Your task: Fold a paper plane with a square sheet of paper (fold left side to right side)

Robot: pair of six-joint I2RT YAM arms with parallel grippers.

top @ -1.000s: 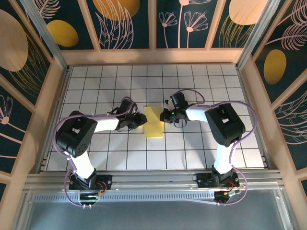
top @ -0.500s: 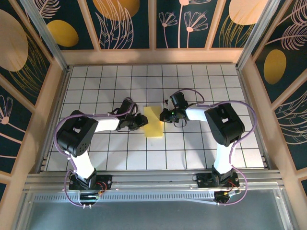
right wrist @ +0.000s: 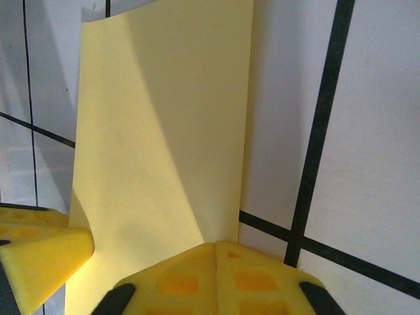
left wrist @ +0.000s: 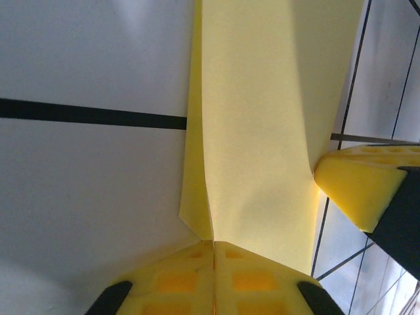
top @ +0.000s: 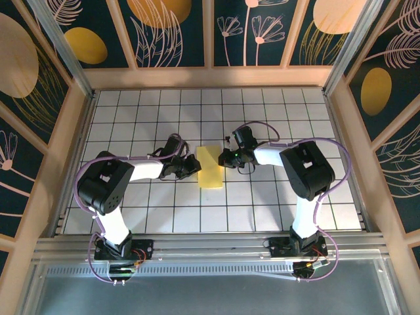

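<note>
The square sheet of paper (top: 210, 167) lies mid-table (top: 262, 210) as a narrow double-layered strip, so the left-to-right fold looks made, though its left edge (left wrist: 197, 164) still gapes. The left gripper (top: 195, 167) is closed, apparently pinching that edge. The right gripper (top: 223, 159) is closed at the right edge; whether it clamps paper is unclear. The plane's nose and wing folds remain.

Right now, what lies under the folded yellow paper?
The white gridded table lies under the square sheet of paper, folded in half. In the left wrist view its lower layer peeks out along one edge. The tiles directly beneath are covered.
</note>
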